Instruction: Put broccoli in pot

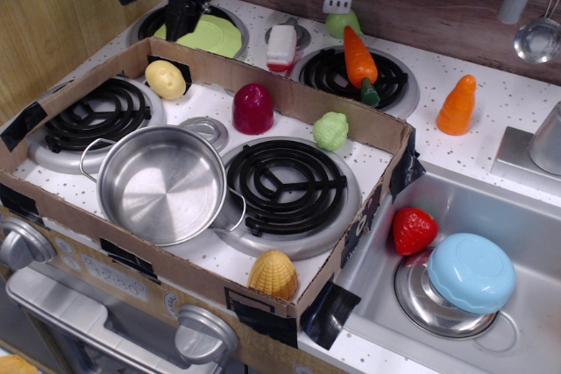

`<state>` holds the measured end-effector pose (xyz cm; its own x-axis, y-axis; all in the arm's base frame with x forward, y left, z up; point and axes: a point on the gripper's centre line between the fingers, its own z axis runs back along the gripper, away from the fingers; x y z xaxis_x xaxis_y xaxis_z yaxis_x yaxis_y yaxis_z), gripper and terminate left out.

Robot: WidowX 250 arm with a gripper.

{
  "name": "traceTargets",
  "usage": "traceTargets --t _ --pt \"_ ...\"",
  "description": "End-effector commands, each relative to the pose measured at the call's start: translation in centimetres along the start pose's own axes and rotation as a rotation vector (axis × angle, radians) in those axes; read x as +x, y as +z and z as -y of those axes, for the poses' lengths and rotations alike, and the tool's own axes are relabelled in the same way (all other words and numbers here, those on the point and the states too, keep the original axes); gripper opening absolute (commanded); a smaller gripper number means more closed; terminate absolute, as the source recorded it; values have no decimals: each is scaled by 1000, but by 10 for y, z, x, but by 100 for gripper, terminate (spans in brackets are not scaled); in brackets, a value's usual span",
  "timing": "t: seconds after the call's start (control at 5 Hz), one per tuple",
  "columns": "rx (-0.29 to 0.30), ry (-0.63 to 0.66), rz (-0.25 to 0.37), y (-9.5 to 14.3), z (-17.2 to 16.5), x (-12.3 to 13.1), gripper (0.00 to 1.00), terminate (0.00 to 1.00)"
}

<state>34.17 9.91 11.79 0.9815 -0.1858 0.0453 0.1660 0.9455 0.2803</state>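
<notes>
The broccoli [330,130] sits on the desk [517,107], inside the cardboard frame [289,94], touching its back wall, at about 1 o'clock from the front right burner [282,188]. The pot [161,183] stands upright and empty between the two front burners, at 8 o'clock from the broccoli and well apart from it. The gripper [184,19] hangs at the far back left, over the edge of the lime-green plate [209,34], at 10 o'clock from the broccoli. Its fingers are dark and seen from an angle; I cannot tell if they are apart or together. A dark red toy [253,108] stands between the plate and the pot.
</notes>
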Motion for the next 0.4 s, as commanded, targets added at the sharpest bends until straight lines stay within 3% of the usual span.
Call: traceTargets --t 0.0,0.2 --pt "22 75 -7 38 26 -1 100 0" --pt "-40 189 -45 49 44 0 100 0"
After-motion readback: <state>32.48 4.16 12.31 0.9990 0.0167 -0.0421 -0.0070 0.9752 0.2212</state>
